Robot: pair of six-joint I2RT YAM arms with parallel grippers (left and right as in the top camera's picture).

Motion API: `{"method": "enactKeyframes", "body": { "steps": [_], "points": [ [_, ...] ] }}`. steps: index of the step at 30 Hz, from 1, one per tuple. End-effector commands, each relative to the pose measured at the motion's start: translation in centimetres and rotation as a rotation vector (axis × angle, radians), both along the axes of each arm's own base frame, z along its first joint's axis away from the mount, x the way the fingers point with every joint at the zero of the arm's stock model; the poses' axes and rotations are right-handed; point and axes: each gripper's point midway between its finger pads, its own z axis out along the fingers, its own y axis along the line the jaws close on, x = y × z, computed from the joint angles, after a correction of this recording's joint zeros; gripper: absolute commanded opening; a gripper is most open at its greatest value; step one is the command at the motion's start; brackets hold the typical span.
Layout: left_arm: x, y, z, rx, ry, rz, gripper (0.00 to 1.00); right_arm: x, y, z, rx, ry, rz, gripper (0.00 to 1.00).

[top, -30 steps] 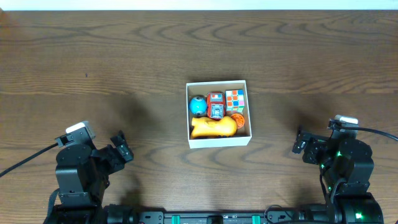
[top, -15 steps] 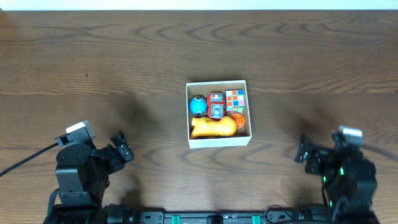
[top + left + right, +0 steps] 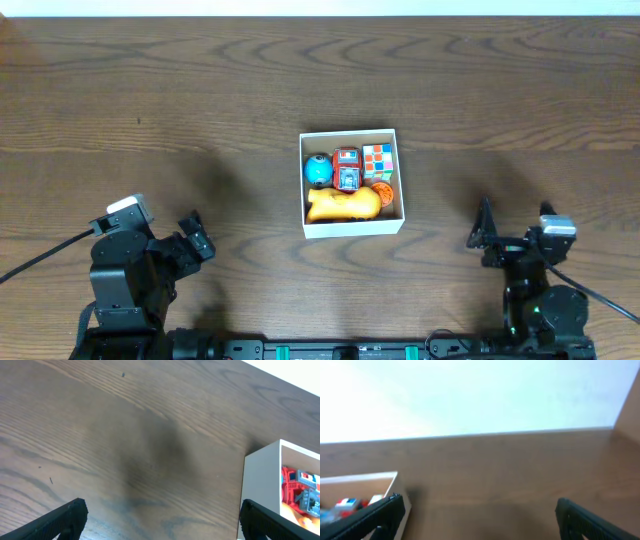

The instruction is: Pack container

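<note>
Tilting the right gripper (image 3: 482, 228) up toward level, compared with one second ago, and now sitting folded near the front edge of the wooden table (image 3: 150, 100), well apart from the container (image 3: 352, 227). Looking almost level across the table from the right wrist, with the fingers spread wide and gripping nothing. Keeping the left gripper (image 3: 196, 238) in the same parked place as before, also wide open and holding nothing. Leaving the container unmoved in the middle of the table, with a blue ball (image 3: 318, 170), a red toy car (image 3: 347, 169), a colour cube (image 3: 378, 160), a yellow toy (image 3: 343, 204) and a small orange piece (image 3: 384, 193) lying inside. Seeing no loose toy around it. Probably finishing the packing here, and going to rest with both arms rather than reaching for another thing.
</note>
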Motion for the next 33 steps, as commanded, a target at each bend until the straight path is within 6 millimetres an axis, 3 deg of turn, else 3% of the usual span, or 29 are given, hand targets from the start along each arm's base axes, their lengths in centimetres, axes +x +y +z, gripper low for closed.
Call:
{"method": "enactKeyframes", "body": {
  "steps": [1, 7, 33],
  "points": [
    [0.0, 0.1, -0.2, -0.001, 0.004, 0.007, 0.98, 0.9, 0.4, -2.0, -0.062, -0.013, 0.025, 0.99],
    [0.0, 0.1, -0.2, -0.001, 0.005, 0.007, 0.98, 1.3, 0.8, -5.0, -0.096, 0.017, 0.047, 0.99],
    [0.0, 0.1, -0.2, -0.001, 0.004, 0.007, 0.98, 1.3, 0.9, -5.0, -0.114, 0.016, 0.053, 0.99]
  ]
}}
